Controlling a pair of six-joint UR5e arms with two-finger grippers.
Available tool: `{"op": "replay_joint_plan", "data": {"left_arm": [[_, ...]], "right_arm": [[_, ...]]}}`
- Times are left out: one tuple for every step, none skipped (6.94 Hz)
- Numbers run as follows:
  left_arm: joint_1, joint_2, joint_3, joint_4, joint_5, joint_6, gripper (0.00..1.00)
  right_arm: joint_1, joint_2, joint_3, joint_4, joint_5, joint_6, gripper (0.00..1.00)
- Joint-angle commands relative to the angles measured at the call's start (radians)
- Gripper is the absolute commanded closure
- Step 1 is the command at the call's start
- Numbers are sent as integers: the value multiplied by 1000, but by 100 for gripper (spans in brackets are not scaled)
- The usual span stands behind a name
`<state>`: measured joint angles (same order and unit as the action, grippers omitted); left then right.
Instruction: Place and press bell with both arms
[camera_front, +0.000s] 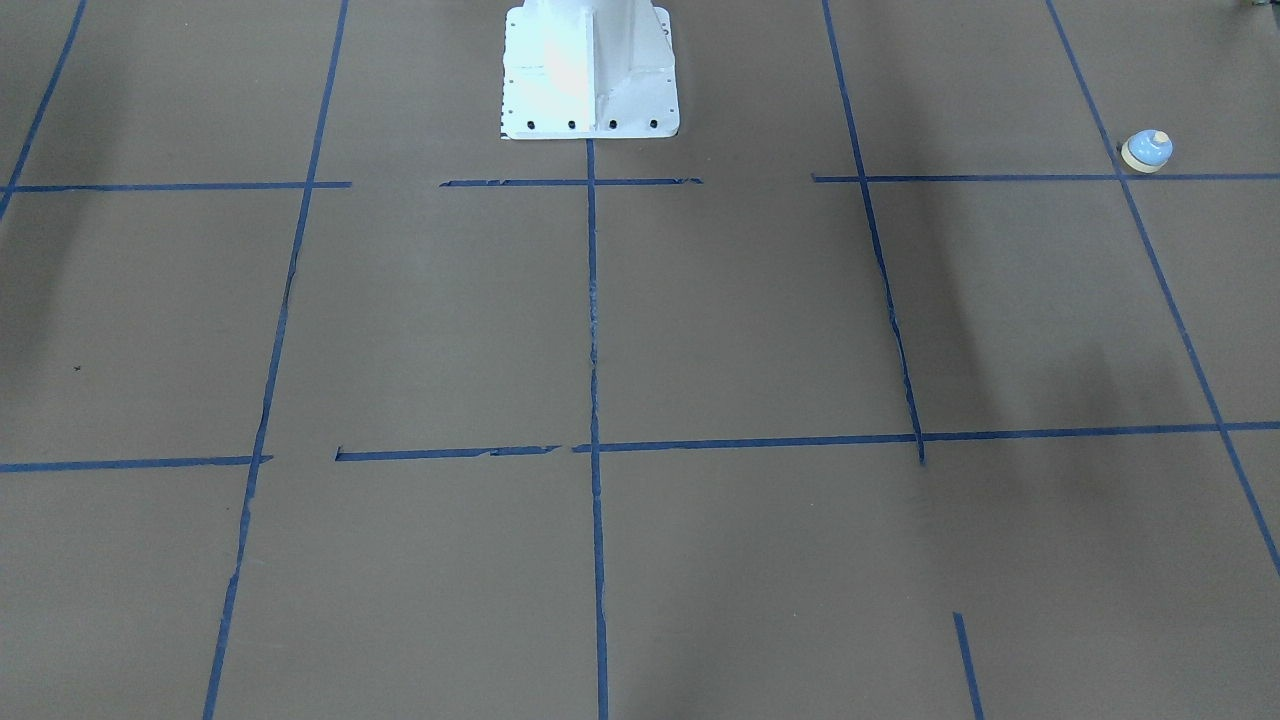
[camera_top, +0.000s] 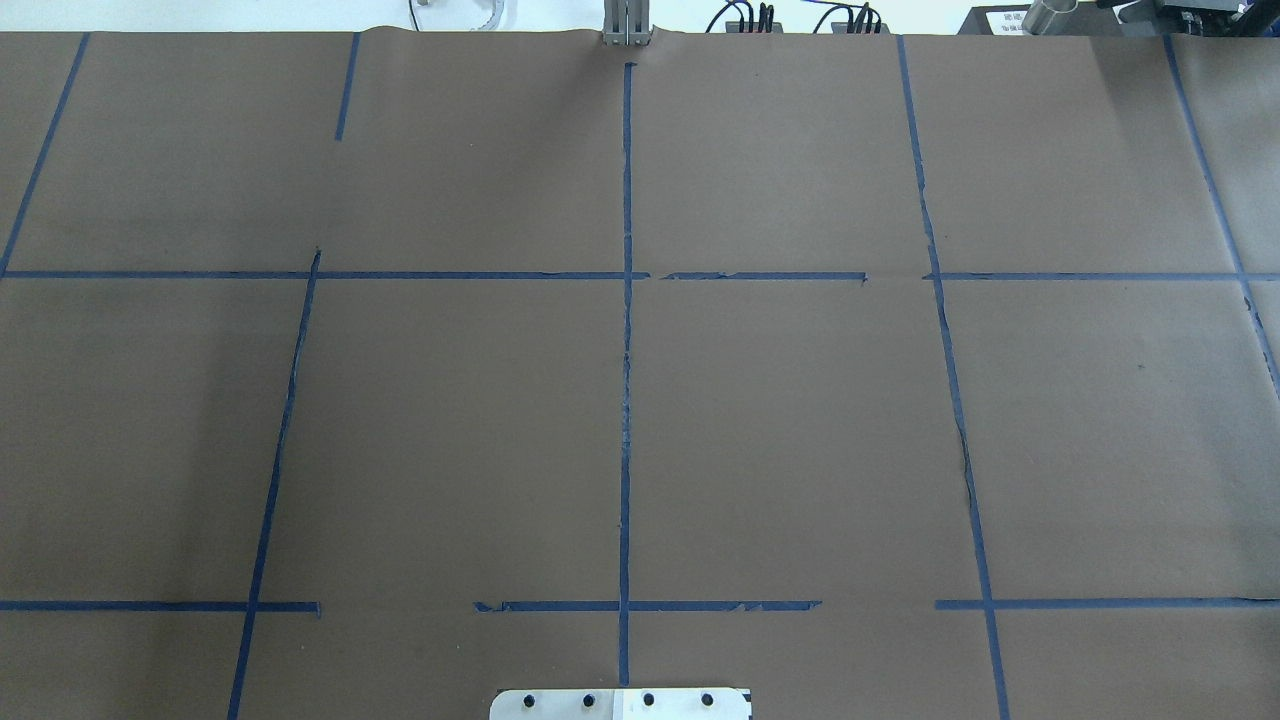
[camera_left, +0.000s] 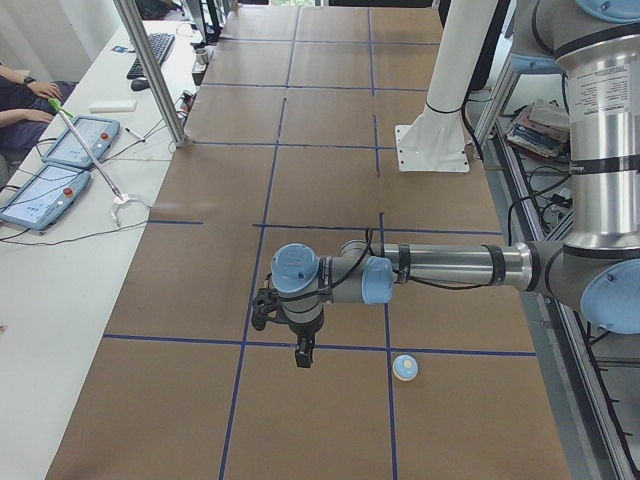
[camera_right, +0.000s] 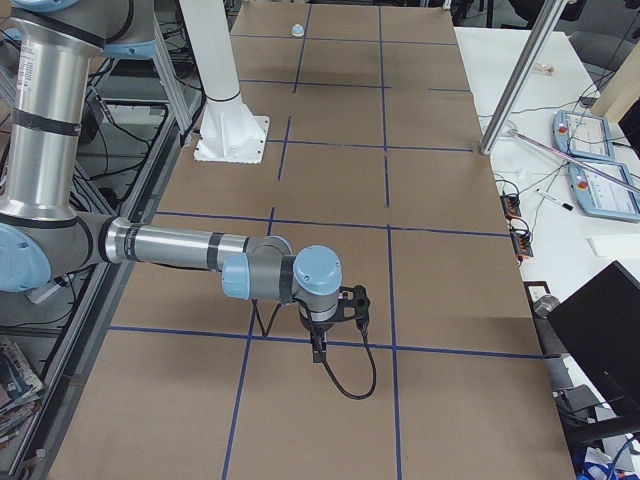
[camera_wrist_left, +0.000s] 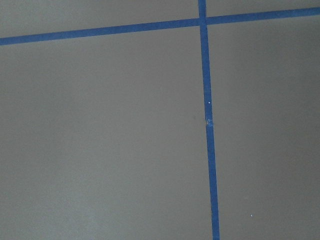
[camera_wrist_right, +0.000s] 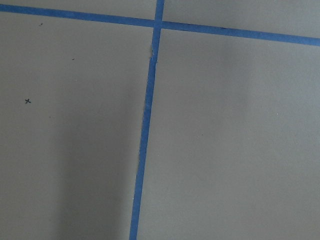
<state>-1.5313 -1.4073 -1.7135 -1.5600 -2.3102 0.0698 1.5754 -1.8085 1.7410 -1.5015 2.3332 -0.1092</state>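
Left arm (camera_left: 450, 265) near bell (camera_left: 405, 367) (pedestal (camera_left: 432, 150) beyond)

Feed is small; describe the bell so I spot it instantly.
From the white pedestal on the brown, blue-taped table, look toward the robot's left end: the bell sits by a tape crossing. It is the only small light-blue dome, cream at base and button.

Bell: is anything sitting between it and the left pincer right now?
Nothing visible does. In the left-side view the left pincer hangs over the table, the bell sits apart beside it, and only bare brown cover with a blue tape line lies between them.
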Motion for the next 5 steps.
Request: {"op": "replay_joint_plan", "data": {"left_arm": [[0, 1, 2, 0, -2, 1, 0], [0, 1, -2, 0, -3, 2, 0], [3, -2, -11, -2, 5, 1, 0], [6, -31, -12, -15, 3, -8, 0], [6, -104, 0, -94, -6, -7, 0]], "right_arm": [[0, 0, 0, 1, 0, 0, 0], [0, 0, 0, 1, 0, 0, 0], [0, 0, 2, 1, 0, 0, 0], [0, 0, 5, 1, 0, 0, 0], [0, 0, 5, 1, 0, 2, 0]]}}
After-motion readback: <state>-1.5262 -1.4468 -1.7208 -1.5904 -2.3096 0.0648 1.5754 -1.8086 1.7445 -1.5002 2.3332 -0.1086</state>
